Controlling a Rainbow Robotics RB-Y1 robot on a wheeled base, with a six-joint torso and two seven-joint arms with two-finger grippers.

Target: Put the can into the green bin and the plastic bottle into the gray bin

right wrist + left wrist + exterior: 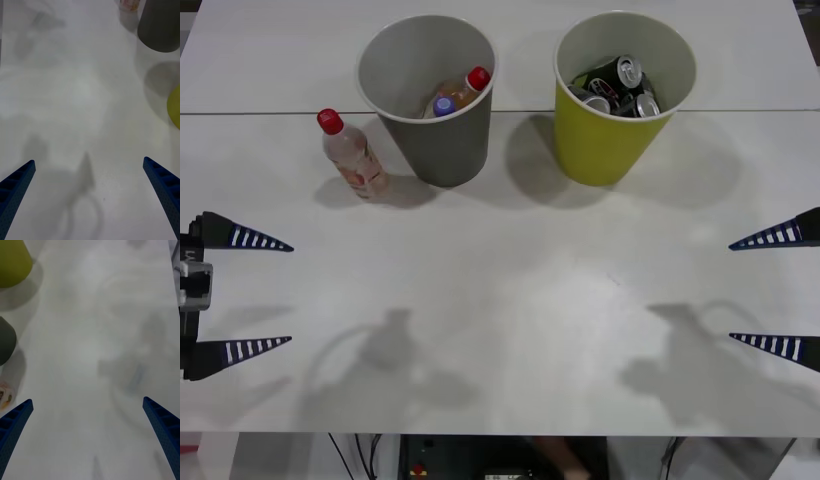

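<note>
Front view coverage: the gray bin (428,95) and the green bin (620,95) are placed upright side by side at the far part of the white worktop (510,300), the gray one toward the robot's left. Two bottles are seen inside the gray bin, one red-capped (465,90) and one purple-capped (443,105). Several dark cans (620,85) are seen inside the green bin. The plastic bottle (352,155), with a red cap and an orange-red label, is stood on the worktop just beside the gray bin, on its left, leaning slightly. The left claw (240,292) is held at the left edge, well apart from the bottle, with its blue ribbed fingers spread wide and nothing between them. The right claw (778,290) is held at the right edge, likewise spread wide and empty. Right wrist view: the base of the gray bin (159,26) and an edge of the green bin (174,107) are recorded beyond the parted fingers (17,183).
</note>
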